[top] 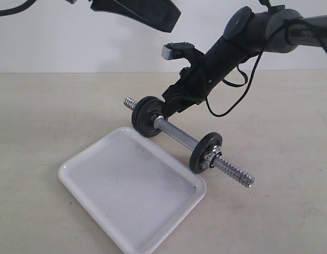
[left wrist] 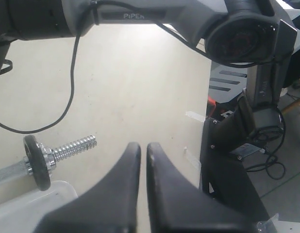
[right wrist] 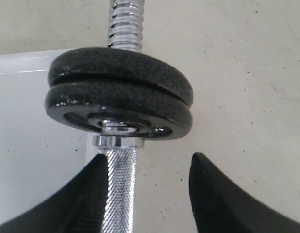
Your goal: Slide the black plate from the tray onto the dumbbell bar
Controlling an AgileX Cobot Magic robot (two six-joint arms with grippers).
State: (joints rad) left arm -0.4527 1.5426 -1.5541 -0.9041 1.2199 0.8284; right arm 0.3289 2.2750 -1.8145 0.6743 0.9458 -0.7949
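We judge the black plate [right wrist: 116,68] to be already on the dumbbell bar [top: 176,132]. Two glossy black discs sit face to face at the bar's far-left end, and we take the outer one, next to the bare thread, for the task's plate, though the pair look alike. The tray [top: 126,185] just near the bar holds nothing, so the sliding step looks done. What seems left is letting go and backing away.

The right gripper [right wrist: 147,162] is spread wide astride the bar's knurled middle, just inside the paired discs. One finger lies against the rod and the other stands well apart, so it grips nothing. The next move probably calls for a lift clear of the rod that does not nudge it, since a bar on round discs could roll. The left gripper [left wrist: 140,145] hangs high above the table [top: 47,116], pressed to a bare slit and empty.

The discs are grainy cast metal with a raised ring round the hole. The bar is bright chrome, coarse-threaded at both ends. A third disc [top: 206,152] and a silver nut [top: 215,157] sit at the near-right end. The tray is glossy white, shallow and round-cornered.
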